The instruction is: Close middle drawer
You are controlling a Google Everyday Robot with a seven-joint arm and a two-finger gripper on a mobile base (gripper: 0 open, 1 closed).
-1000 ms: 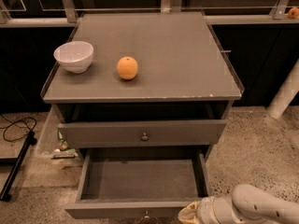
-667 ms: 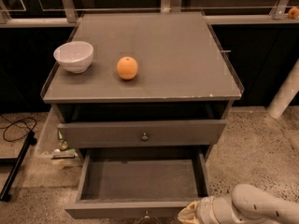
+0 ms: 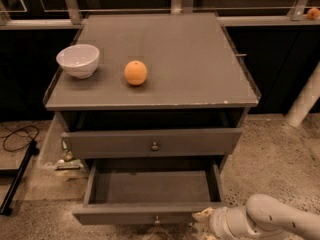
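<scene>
The middle drawer (image 3: 150, 214) is a grey drawer pulled far out at the bottom of the view. It is empty inside, with a small round knob (image 3: 157, 219) at the centre of its front. My gripper (image 3: 203, 220) is at the right end of that front, touching or almost touching it, low in the view. The white arm (image 3: 270, 221) comes in from the bottom right. The drawer above (image 3: 152, 143) stands slightly out, with its own knob (image 3: 154, 146).
On the grey cabinet top (image 3: 200, 69) are a white bowl (image 3: 78, 60) at the left and an orange (image 3: 135, 72) beside it. A black cable (image 3: 17, 136) and a black stand leg (image 3: 15, 184) lie on the floor at the left. A white post (image 3: 304, 101) stands at the right.
The middle drawer has slid in a little toward the cabinet, and my gripper has moved with its front. Bowl and orange have not moved.
</scene>
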